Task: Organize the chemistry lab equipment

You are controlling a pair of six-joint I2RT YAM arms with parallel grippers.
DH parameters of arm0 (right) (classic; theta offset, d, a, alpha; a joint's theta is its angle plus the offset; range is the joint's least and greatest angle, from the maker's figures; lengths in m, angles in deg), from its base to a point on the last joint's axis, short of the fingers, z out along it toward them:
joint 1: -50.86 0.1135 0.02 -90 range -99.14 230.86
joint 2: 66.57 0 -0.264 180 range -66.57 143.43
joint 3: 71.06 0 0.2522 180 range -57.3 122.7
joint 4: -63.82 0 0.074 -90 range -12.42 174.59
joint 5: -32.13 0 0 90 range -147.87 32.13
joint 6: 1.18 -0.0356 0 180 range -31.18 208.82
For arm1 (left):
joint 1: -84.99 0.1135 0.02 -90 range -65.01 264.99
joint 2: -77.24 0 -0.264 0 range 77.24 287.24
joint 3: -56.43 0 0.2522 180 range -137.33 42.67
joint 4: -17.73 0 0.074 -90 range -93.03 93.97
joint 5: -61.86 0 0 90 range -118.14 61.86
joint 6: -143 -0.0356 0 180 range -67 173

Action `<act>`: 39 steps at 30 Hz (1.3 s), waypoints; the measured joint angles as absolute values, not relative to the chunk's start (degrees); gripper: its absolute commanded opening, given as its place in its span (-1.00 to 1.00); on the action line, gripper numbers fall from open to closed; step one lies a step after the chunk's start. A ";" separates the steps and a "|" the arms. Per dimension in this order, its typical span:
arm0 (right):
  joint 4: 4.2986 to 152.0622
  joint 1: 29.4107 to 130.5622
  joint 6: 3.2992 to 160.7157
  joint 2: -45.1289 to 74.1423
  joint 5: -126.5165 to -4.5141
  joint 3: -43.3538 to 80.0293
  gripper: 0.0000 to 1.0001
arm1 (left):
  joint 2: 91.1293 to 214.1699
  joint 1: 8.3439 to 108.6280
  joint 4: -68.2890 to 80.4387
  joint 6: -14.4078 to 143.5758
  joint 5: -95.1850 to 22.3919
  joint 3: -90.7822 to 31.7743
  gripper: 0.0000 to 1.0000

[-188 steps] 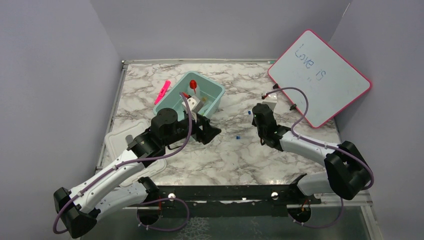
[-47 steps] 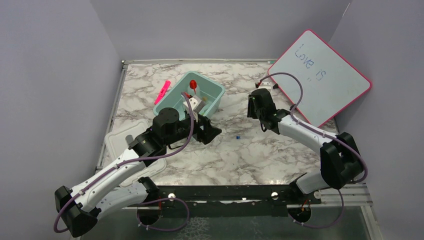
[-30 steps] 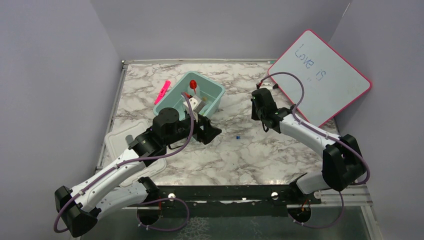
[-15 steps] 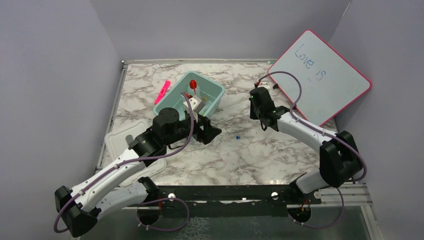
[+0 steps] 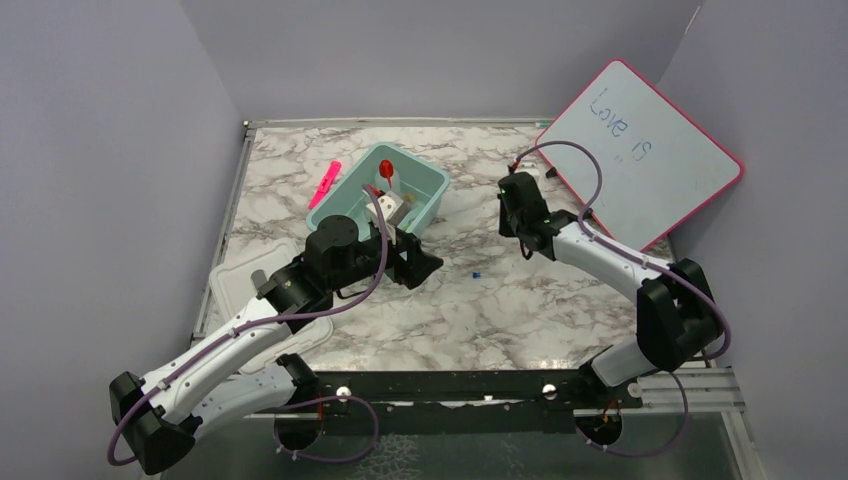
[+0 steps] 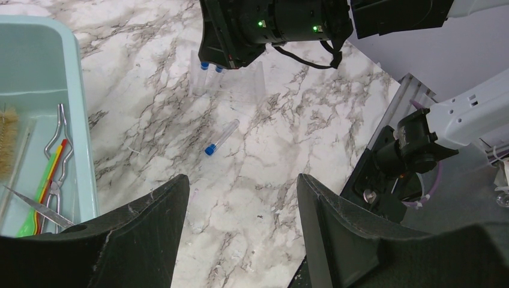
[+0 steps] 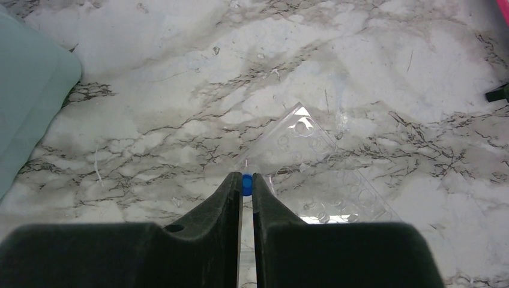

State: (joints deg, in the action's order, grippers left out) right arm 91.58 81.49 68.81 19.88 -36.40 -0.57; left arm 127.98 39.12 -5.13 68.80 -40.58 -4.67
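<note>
My right gripper (image 7: 246,180) is shut on a small clear tube with a blue cap (image 7: 246,177), held upright just over the near corner of a clear plastic tube rack (image 7: 318,174). In the left wrist view two blue caps (image 6: 204,65) show at the rack (image 6: 240,84) under the right gripper. Another blue-capped tube (image 6: 221,137) lies on the marble, also seen from above (image 5: 476,272). My left gripper (image 6: 243,198) is open and empty beside the teal bin (image 5: 425,195). The bin holds the red-bulbed dropper (image 5: 386,168), metal tongs (image 6: 57,135), green-handled tool (image 6: 33,210) and brush (image 6: 7,141).
A pink marker (image 5: 324,183) lies left of the bin. The pink-framed whiteboard (image 5: 640,150) leans at the back right, close behind the right arm. A pale lid (image 5: 235,285) lies at the left edge under the left arm.
The right gripper has moved back and slightly left to the rack. A blue-capped tube that lay beside it earlier is still on the marble. The left arm has not moved.
</note>
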 measured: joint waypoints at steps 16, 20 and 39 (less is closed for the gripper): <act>92.31 81.49 68.88 16.91 -36.77 -0.57 -0.65 | 127.98 39.12 -5.13 68.82 -40.58 -4.67 0.38; 92.26 81.49 68.94 17.59 -36.77 -0.57 -0.65 | 127.98 39.12 -5.13 68.82 -40.58 -4.67 0.38; 92.09 81.49 67.89 17.89 -36.75 -2.42 -0.72 | 127.98 39.12 -5.13 68.82 -40.58 -4.67 0.38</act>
State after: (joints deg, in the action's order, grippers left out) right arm 92.09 81.49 67.89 17.89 -36.75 -2.42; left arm 127.98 39.12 -5.13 68.82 -40.58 -4.67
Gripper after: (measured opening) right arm 0.143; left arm 0.691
